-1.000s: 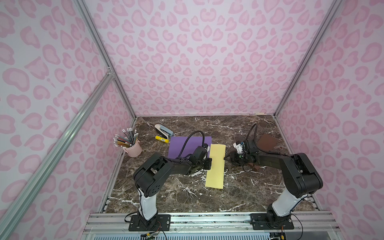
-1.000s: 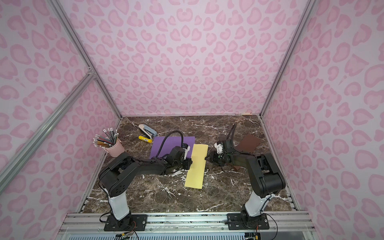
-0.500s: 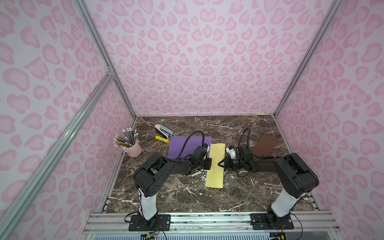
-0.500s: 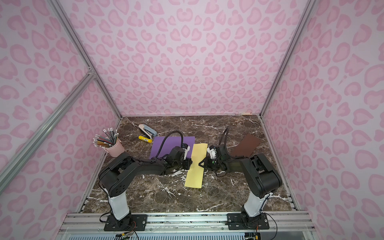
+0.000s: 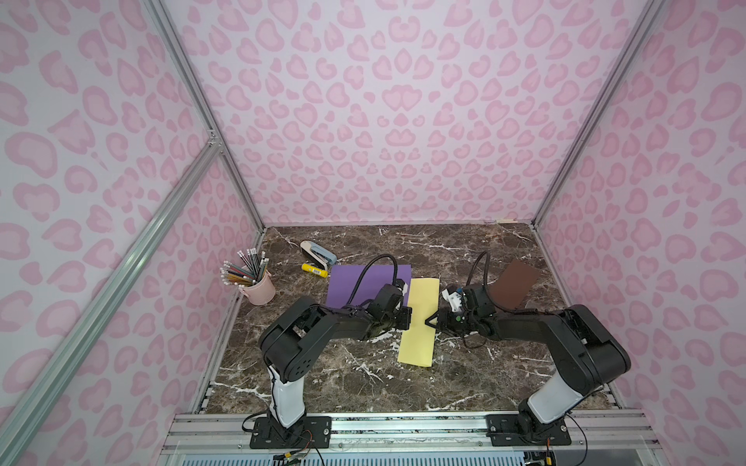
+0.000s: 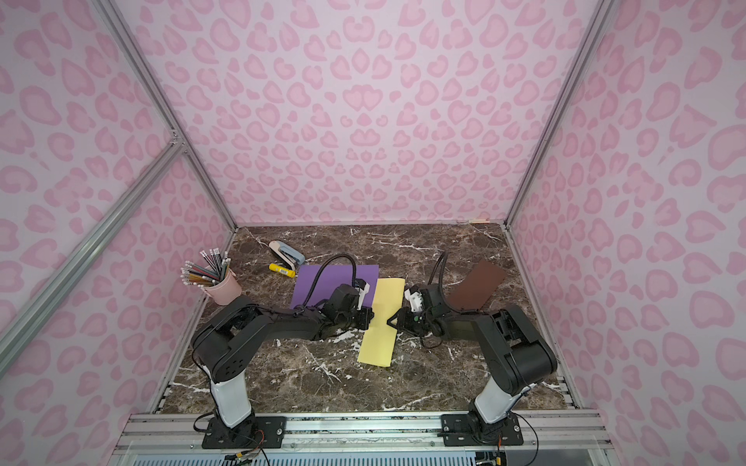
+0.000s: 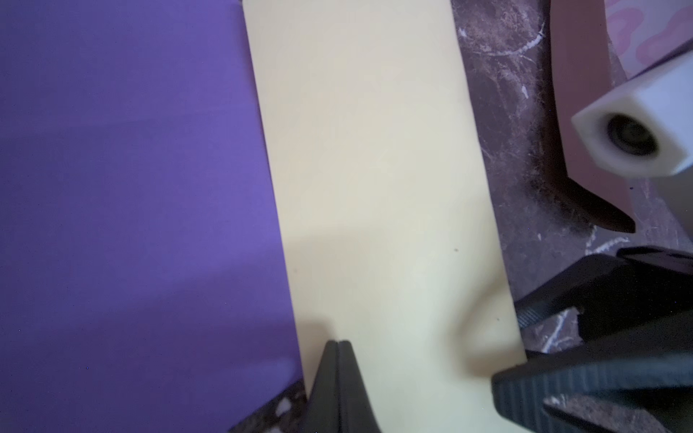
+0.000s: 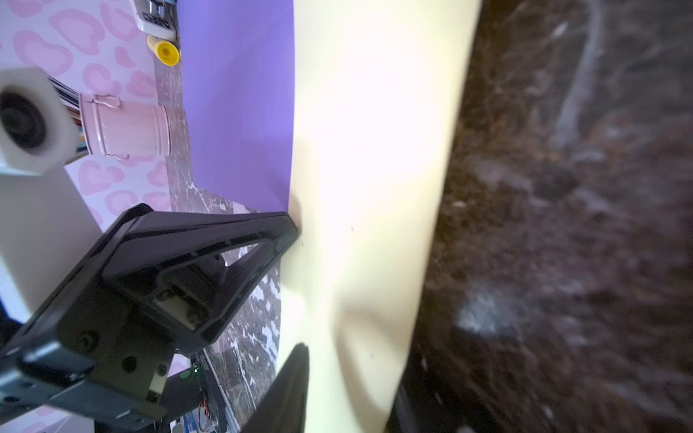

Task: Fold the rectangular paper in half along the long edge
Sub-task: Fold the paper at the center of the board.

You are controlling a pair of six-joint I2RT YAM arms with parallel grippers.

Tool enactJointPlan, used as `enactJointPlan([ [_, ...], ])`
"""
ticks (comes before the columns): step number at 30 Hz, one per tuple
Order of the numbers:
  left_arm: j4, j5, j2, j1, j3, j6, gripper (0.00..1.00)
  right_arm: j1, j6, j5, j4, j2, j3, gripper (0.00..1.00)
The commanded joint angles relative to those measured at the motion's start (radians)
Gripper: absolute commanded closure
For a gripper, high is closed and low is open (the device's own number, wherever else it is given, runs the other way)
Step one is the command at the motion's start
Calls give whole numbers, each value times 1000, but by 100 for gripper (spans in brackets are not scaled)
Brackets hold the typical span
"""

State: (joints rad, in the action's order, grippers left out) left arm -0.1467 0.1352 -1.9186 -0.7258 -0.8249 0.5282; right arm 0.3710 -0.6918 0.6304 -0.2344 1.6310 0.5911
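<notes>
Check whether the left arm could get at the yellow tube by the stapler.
Probably yes: only the flat purple sheet lies between the left fingers and the yellow tube, nothing upright. They rest shut on the yellow paper, and would have to leave it.

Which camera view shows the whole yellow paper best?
A top view: the yellow paper lies there in full length, both short ends visible. Both wrist views show only a close, cropped part of it.
</notes>
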Motion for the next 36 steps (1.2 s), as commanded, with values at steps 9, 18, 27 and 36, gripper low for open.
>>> enactJointPlan([
  [9,251,-32,-17,0,16,-8,96,55,-80,-49,8,-77,-72,95],
  [18,242,-31,-27,0,22,-5,96,91,-99,-53,24,-117,-89,80],
  [27,239,-32,-30,0,24,-5,96,168,-189,-84,-19,-161,-153,78],
  [36,237,-30,-32,-1,26,-5,96,190,-194,-100,23,-216,-154,100],
])
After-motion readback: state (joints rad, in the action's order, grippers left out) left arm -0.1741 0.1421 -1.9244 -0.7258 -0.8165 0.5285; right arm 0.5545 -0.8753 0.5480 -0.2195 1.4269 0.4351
